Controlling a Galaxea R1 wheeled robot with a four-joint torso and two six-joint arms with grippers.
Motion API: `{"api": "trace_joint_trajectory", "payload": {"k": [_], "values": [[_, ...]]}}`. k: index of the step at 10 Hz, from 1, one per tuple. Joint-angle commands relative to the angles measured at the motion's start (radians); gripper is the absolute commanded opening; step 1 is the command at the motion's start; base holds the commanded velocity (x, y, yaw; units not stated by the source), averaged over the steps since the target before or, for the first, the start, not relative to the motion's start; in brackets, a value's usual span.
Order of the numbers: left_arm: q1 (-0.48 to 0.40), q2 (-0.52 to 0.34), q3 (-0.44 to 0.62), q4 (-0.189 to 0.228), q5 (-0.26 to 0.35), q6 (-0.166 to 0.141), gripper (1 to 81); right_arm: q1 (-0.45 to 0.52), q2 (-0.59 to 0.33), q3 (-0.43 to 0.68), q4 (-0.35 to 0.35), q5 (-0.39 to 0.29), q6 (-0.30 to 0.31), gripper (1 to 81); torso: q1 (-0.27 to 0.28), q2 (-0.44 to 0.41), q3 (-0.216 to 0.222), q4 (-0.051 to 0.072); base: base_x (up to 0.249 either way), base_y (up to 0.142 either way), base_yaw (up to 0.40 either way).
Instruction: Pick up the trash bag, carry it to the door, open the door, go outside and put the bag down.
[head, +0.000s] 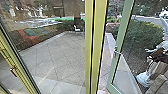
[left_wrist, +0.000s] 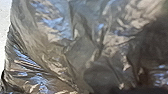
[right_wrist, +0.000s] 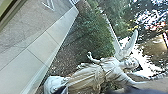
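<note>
The trash bag (left_wrist: 80, 50) is cut off; whether my grippers grasp anything, I can't tell. Paving (head: 62, 52) shows past yellow frames (head: 98, 42).

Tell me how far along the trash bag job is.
Pickup looks done: the trash bag shows large and close at the left wrist, so carrying seems in hand. The green-framed door already stands open. Going out and setting the bag down appear left: the yellow frame still stands between the camera and the paved yard.

office-building doorway (head: 99, 47) | paved yard (head: 60, 55) | green-framed glass door (head: 121, 37) | hedge (head: 142, 35) | winged statue (right_wrist: 87, 76)
</note>
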Motion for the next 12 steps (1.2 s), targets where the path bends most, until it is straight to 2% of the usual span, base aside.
{"api": "trace_joint_trajectory", "payload": {"k": [1,3,5,6,7,8,9,10,11,12], "values": [[-0.017,0.011,0.008,-0.013,0.093,0.005,1.0,0.226,-0.075,-0.213,-0.095,-0.019,-0.061,81.1,0.0,0.0,0.0,0.0,0.0,0.0,0.0],[-0.017,0.011,0.008,-0.014,0.093,0.005,1.0,0.235,-0.082,-0.233,-0.093,-0.023,-0.068,81.1,0.0,0.0,0.0,0.0,0.0,0.0,0.0],[-0.018,0.012,0.008,-0.013,0.093,0.005,1.0,0.217,-0.091,-0.23,-0.052,-0.075,-0.136,81.1,0.0,0.0,0.0,0.0,0.0,0.0,0.0],[-0.018,0.014,0.008,-0.011,0.093,0.005,1.0,0.215,-0.106,-0.23,-0.03,-0.079,-0.146,81.1,0.0,0.0,0.0,0.0,0.0,0.0,0.0],[-0.018,0.015,0.008,-0.011,0.093,0.005,1.0,0.203,-0.12,-0.225,-0.029,-0.08,-0.149,81.1,0.0,0.0,0.021,-0.025,0.0,0.0,0.0],[-0.018,0.015,0.008,-0.011,0.093,0.005,1.0,0.2,-0.131,-0.231,-0.029,-0.075,-0.149,81.1,0.0,0.0,0.022,-0.066,0.0,0.0,0.0],[-0.018,0.014,0.008,-0.011,0.093,0.005,1.0,0.197,-0.137,-0.228,-0.029,-0.074,-0.149,81.1,0.0,0.0,0.025,-0.091,0.0,0.0,0.0],[-0.018,0.014,0.008,-0.013,0.093,0.005,1.0,0.189,-0.149,-0.231,-0.027,-0.068,-0.152,81.1,0.0,0.0,0.006,-0.027,0.0,0.0,0.0],[-0.018,0.012,0.008,-0.013,0.094,0.005,1.0,0.183,-0.163,-0.233,-0.026,-0.06,-0.161,81.1,0.0,0.0,0.01,-0.056,0.0,0.0,0.0],[-0.017,0.011,0.008,-0.013,0.094,0.005,1.0,0.181,-0.172,-0.236,-0.024,-0.048,-0.161,81.1,0.0,0.0,0.011,-0.078,0.0,0.0,0.0]]}}
